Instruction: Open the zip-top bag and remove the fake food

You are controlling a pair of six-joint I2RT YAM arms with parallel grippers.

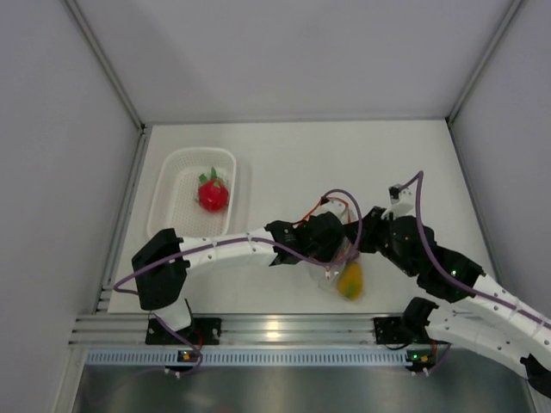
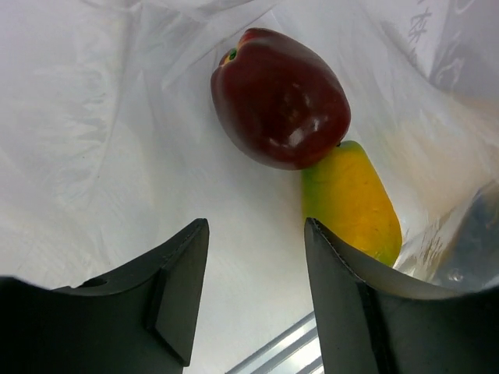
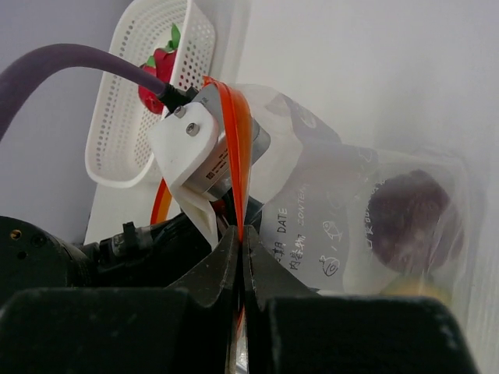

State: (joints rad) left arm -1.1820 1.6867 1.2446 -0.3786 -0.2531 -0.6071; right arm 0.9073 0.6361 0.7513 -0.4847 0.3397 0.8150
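Observation:
The clear zip-top bag [image 1: 337,268] lies at the table's middle front, and its orange-red zip strip [image 3: 238,148] shows in the right wrist view. My right gripper [image 3: 242,238] is shut on that strip at the bag's mouth; it also shows in the top view [image 1: 362,241]. My left gripper [image 2: 257,257] is open and empty, reaching inside the bag [image 2: 93,140]. Just ahead of its fingertips lie the dark maroon fruit [image 2: 281,97] and the yellow-orange fruit [image 2: 351,199], touching each other. The yellow one shows from above [image 1: 350,280]. The red fruit with green leaves [image 1: 213,194] lies in the basket.
The white perforated basket [image 1: 176,215] stands at the left, behind the left arm. White walls close in the table on three sides. An aluminium rail [image 1: 275,329] runs along the near edge, close to the bag.

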